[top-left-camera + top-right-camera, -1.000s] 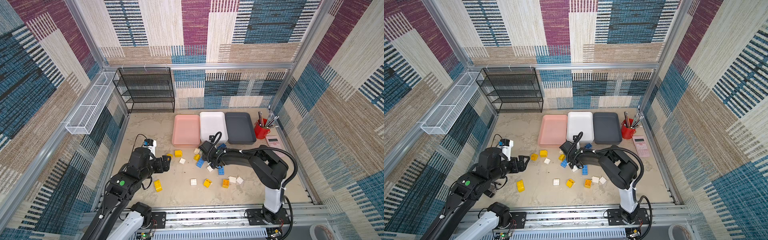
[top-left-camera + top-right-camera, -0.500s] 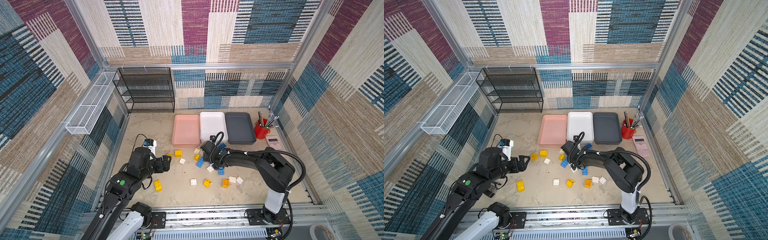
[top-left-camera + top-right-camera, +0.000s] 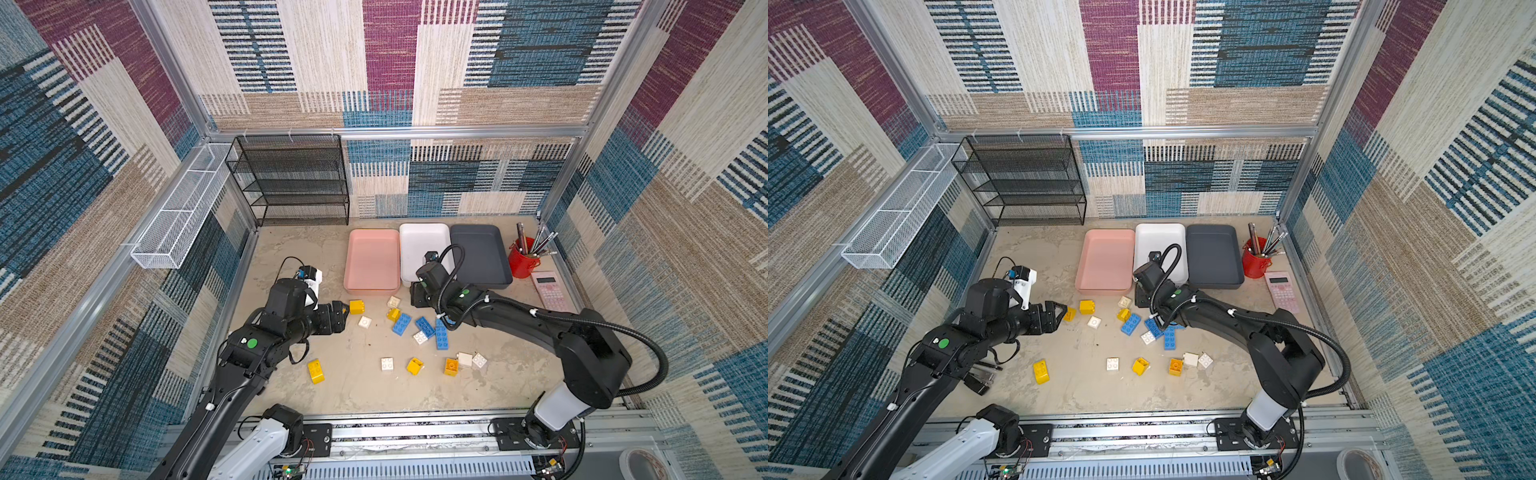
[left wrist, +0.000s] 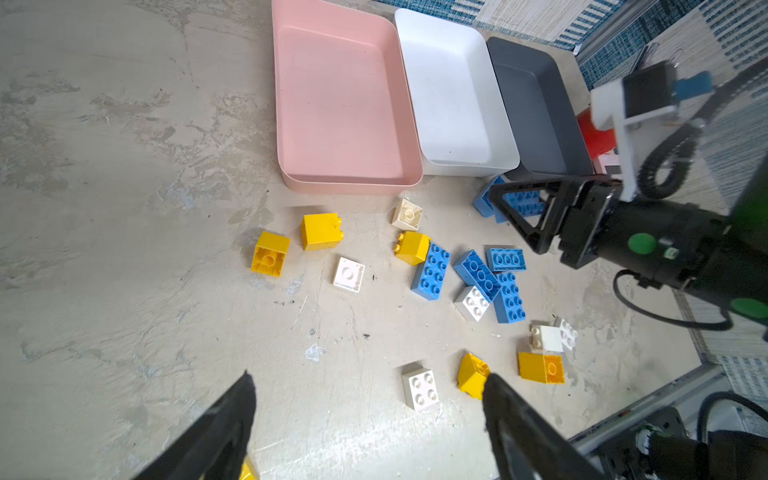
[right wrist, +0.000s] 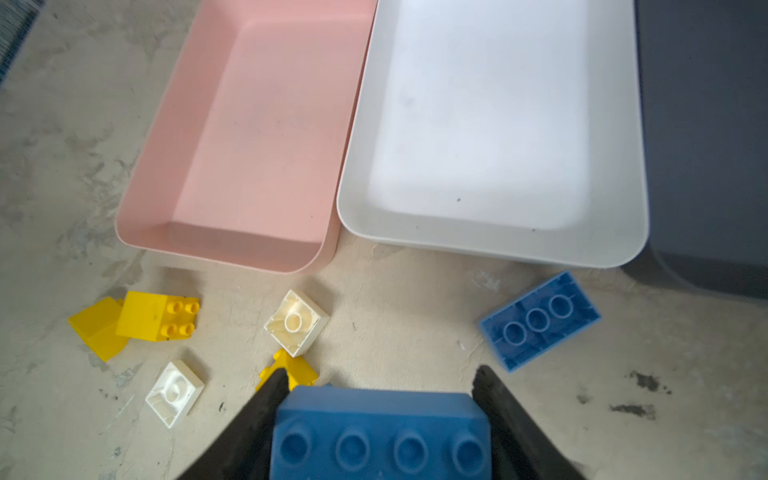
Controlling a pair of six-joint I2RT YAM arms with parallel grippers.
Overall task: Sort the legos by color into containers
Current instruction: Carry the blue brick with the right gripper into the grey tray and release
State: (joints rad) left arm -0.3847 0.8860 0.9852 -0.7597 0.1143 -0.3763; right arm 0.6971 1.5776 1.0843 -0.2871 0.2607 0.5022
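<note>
My right pincer is closed about halfway across a blue brick, well above the desk. My left pincer gapes wide and holds nothing. Just ahead lie a cream brick and an upturned blue brick. Beyond them the pink tray, white tray and dark grey tray stand empty, side by side. Carried this low, I judge my brick could catch the white rim and slip free.
</note>
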